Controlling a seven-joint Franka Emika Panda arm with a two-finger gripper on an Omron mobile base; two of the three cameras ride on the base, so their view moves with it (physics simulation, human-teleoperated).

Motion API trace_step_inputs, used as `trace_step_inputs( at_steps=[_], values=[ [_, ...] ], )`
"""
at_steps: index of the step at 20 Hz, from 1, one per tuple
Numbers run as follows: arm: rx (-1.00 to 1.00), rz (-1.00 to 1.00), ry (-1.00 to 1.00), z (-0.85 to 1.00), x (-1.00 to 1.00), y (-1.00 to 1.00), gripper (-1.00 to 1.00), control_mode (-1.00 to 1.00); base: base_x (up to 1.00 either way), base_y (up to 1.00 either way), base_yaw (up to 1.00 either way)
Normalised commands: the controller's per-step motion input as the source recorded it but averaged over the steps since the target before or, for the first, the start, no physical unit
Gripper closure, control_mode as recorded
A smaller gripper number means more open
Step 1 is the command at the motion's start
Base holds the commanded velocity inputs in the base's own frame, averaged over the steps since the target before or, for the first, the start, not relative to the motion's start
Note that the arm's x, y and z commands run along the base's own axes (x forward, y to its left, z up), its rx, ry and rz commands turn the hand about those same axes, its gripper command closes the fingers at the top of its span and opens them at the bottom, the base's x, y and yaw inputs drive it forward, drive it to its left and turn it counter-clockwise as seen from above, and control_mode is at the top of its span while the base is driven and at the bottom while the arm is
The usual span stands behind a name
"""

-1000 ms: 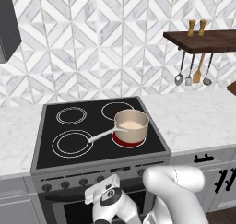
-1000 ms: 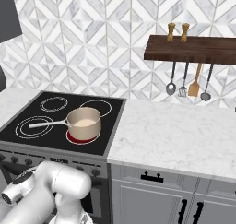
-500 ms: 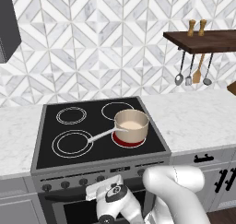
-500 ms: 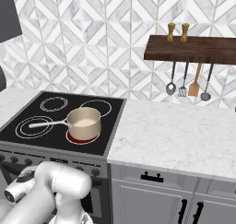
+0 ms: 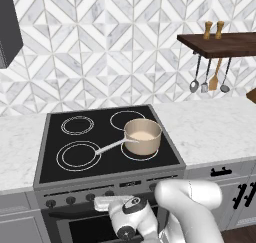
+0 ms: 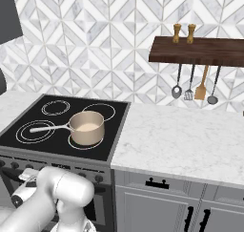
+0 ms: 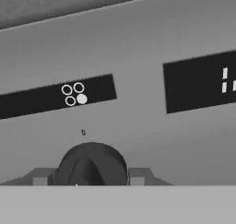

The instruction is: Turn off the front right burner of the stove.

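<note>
Two gripper (image 7: pixel 92 184) fingers flanking dark knob (image 7: pixel 92 165)

The front right burner (image 5: pixel 140 152) is largely covered by the saucepan (image 5: pixel 143 136). The knob (image 7: pixel 92 165) is cut off at its base, and the fingertips cannot be made out.

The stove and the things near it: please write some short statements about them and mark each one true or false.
1. A saucepan stands on the front right burner of the stove. True.
2. The front right burner glows red. False: no red shows around the pan now.
3. The pan's handle points toward the right counter. False: it points left, toward the front left ring.
4. In the hand view, a dark knob sits between the end effector's fingers. True.
5. Two wooden shakers stand on the counter. False: they stand on the wall shelf.
</note>
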Motion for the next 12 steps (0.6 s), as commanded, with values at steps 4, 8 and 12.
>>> trace_step_inputs(
  at_steps=[4, 8, 12],
  values=[
    [0.65, -0.03, 0.03, 0.33, 0.0, -0.46, 1.0, -1.0, 0.0, 0.0, 0.0],
    [0.24, -0.03, 0.0, 0.16, -0.01, -0.2, 1.0, -1.0, 0.0, 0.0, 0.0],
    [0.0, 0.0, 0.0, 0.0, 0.0, 0.0, 1.0, -1.0, 0.0, 0.0, 0.0]
  ],
)
